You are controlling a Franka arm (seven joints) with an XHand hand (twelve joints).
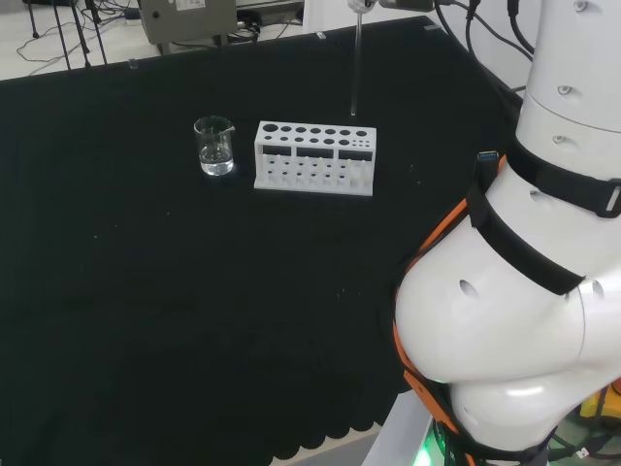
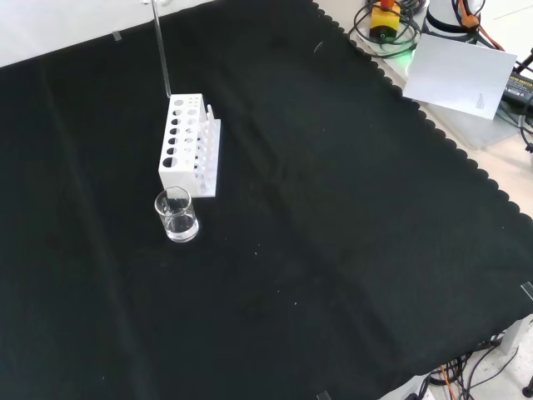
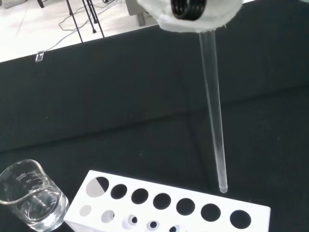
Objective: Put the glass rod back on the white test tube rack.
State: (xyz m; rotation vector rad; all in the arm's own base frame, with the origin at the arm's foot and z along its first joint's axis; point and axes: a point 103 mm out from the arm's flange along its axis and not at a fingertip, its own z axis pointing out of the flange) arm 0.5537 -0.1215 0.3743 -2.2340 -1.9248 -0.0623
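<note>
The black cloth (image 1: 194,291) carries the white test tube rack (image 1: 314,158), a beaker (image 1: 214,146) at its nine o'clock in the head view. I hang the glass rod (image 3: 213,116) upright above the rack's end holes, ready for lowering. My hand (image 3: 193,14) shows as a blur in the wrist view; it grips the rod.

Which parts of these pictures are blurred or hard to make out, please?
Wrist view: the hand is a blurred white shape, while the glass rod and rack are crisp. Head view: the rod is faint against the black cloth. Front view: the beaker shows mainly by glints.
</note>
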